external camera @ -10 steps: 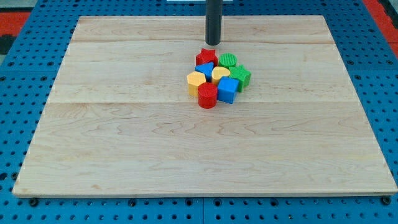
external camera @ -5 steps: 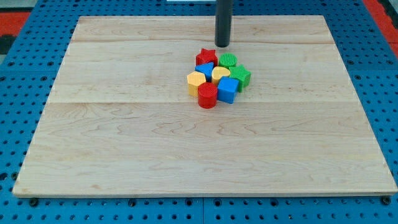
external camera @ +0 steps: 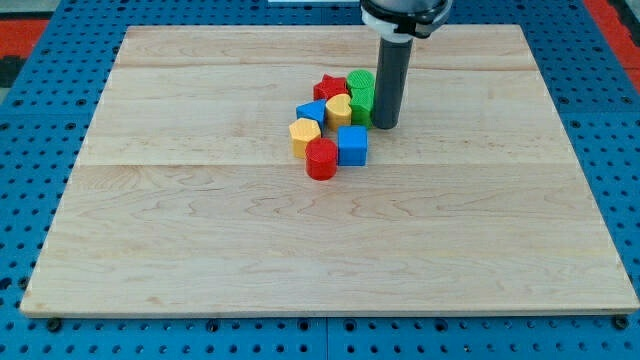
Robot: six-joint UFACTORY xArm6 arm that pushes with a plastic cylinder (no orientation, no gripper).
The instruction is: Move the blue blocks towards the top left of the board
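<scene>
A tight cluster of blocks lies on the wooden board [external camera: 200, 230], midway across in its upper half. One blue block [external camera: 312, 111] sits on the cluster's left side. A blue cube [external camera: 352, 146] sits at its lower right. My tip [external camera: 387, 125] is against the cluster's right side, just right of a green block [external camera: 361, 106] and above right of the blue cube. The rod hides part of the green blocks.
Also in the cluster are a red star [external camera: 331, 87], a second green block [external camera: 360, 81], a yellow heart [external camera: 339, 108], a yellow hexagon [external camera: 304, 135] and a red cylinder [external camera: 321, 158]. A blue pegboard [external camera: 40, 120] surrounds the board.
My tip moved from behind the cluster to its right side. The whole cluster shifted a little left, and the blocks rearranged.
</scene>
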